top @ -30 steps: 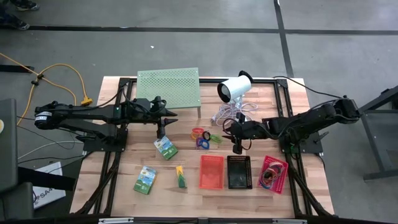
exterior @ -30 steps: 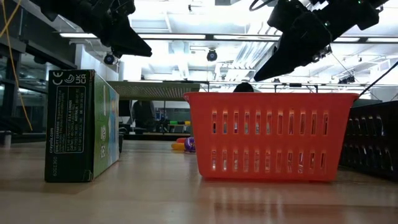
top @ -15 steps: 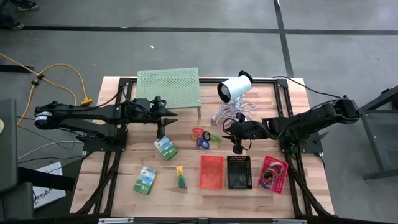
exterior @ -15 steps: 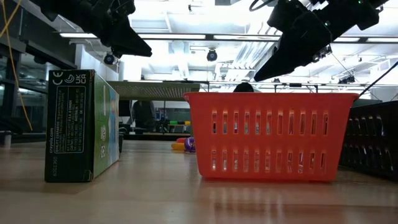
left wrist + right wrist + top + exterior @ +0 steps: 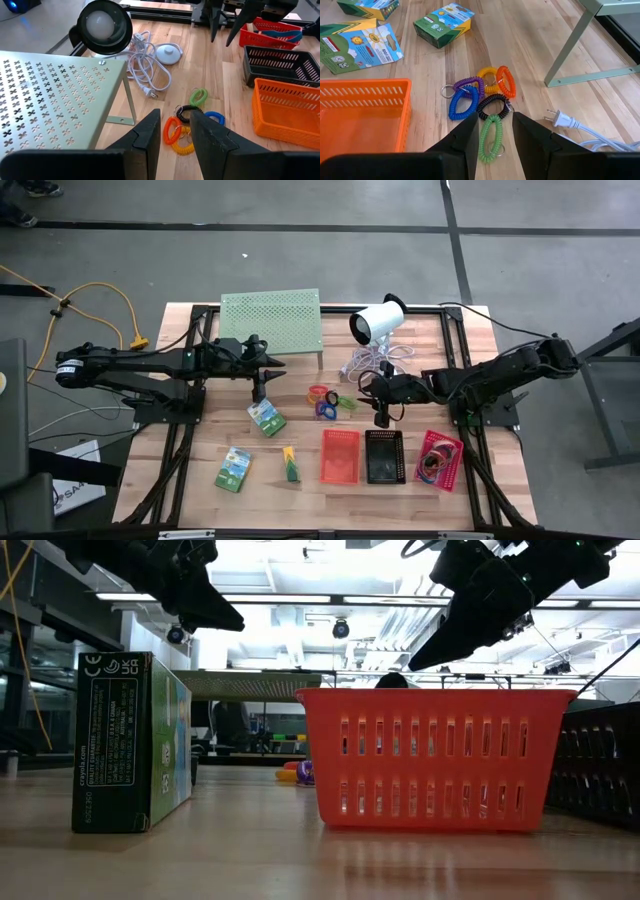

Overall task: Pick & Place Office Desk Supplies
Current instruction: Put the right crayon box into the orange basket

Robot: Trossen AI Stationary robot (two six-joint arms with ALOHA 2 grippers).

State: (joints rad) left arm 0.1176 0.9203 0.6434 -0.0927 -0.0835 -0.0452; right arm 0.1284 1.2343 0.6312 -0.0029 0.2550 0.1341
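The left tool (image 5: pixel 262 387) hangs above the counter (image 5: pixel 200 450), just in front of the green stand (image 5: pixel 270 315). Its fingers (image 5: pixel 150 131) stand slightly apart and hold nothing. The nearest green pack (image 5: pixel 266 417) lies on the counter just beside and in front of this tool, not touching it.

The right tool (image 5: pixel 381 416) hangs above the counter, between the white lamp (image 5: pixel 377 321) and the black basket (image 5: pixel 384 457). Its fingers (image 5: pixel 465 137) also stand slightly apart and empty.

The coiled loops (image 5: pixel 327 399) lie in one cluster on the counter between the two tools, nearer the right one. In the right wrist view the green loop (image 5: pixel 490 136) lies directly ahead of the finger gap, with the black loop (image 5: pixel 491 104), blue loop (image 5: pixel 460 104), purple loop (image 5: pixel 468 82), yellow loop (image 5: pixel 487 79) and orange loop (image 5: pixel 505 82) beyond it.

The red basket (image 5: pixel 340 455), black basket and pink basket (image 5: pixel 440 460) stand in a row along the front of the counter. The pink basket holds coloured bands (image 5: pixel 435 459). The red basket stands in front of the loops.

Two more packs lie toward the front left: one flat (image 5: pixel 233 469), one standing on edge (image 5: pixel 290 465).
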